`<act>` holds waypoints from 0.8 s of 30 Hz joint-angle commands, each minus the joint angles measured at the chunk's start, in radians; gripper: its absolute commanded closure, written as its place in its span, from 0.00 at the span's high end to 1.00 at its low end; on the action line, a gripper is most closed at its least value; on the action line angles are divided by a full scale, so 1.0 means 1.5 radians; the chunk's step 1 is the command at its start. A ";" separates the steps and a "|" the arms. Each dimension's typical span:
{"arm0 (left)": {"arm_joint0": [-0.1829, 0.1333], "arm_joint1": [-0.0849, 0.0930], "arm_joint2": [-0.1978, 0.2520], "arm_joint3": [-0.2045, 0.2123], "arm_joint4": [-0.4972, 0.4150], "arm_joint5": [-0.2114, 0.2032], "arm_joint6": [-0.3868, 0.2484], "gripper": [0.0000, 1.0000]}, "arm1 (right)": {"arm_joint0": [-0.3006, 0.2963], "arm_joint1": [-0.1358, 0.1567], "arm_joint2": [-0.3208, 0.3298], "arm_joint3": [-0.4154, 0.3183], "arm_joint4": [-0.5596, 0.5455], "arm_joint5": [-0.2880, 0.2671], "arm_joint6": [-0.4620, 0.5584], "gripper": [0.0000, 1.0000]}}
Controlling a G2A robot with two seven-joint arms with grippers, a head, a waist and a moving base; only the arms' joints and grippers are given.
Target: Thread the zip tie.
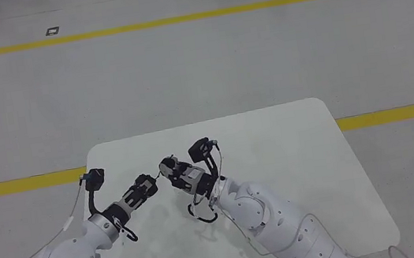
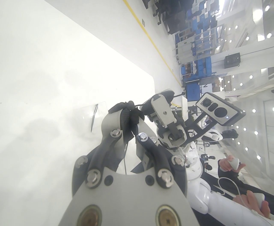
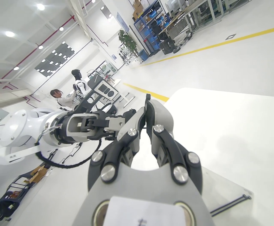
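A thin black zip tie (image 2: 124, 159) is pinched in my left gripper (image 2: 128, 108), whose black pads are shut on it; its strand hangs down between the finger links. A short stretch of the tie runs across to my right gripper (image 3: 146, 112), which is also shut, with a dark sliver of tie just under its pads. In the top view the left gripper (image 1: 149, 184) and right gripper (image 1: 167, 166) meet tip to tip well above the far left part of the white table (image 1: 288, 141).
A spare black zip tie (image 2: 93, 118) lies flat on a clear sheet on the table to the left of the left gripper's fingers in the left wrist view. Two spare ties (image 3: 230, 204) show on that sheet near the right wrist. The table's rounded edge is close to the left arm.
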 commanded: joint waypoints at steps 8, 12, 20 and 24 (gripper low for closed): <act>-0.002 0.000 0.001 0.000 -0.013 -0.003 -0.004 0.00 | 0.008 0.003 -0.008 0.017 0.002 0.000 0.014 0.00; -0.002 0.000 0.000 0.000 -0.015 -0.003 -0.004 0.00 | 0.009 0.003 -0.009 0.017 0.011 0.000 0.009 0.00; -0.002 0.000 -0.002 0.001 -0.020 -0.001 -0.007 0.00 | 0.013 0.006 -0.018 0.014 0.031 0.000 0.003 0.00; -0.002 0.000 -0.002 0.001 -0.021 -0.001 -0.007 0.00 | 0.017 0.009 -0.024 0.016 0.025 0.000 0.008 0.00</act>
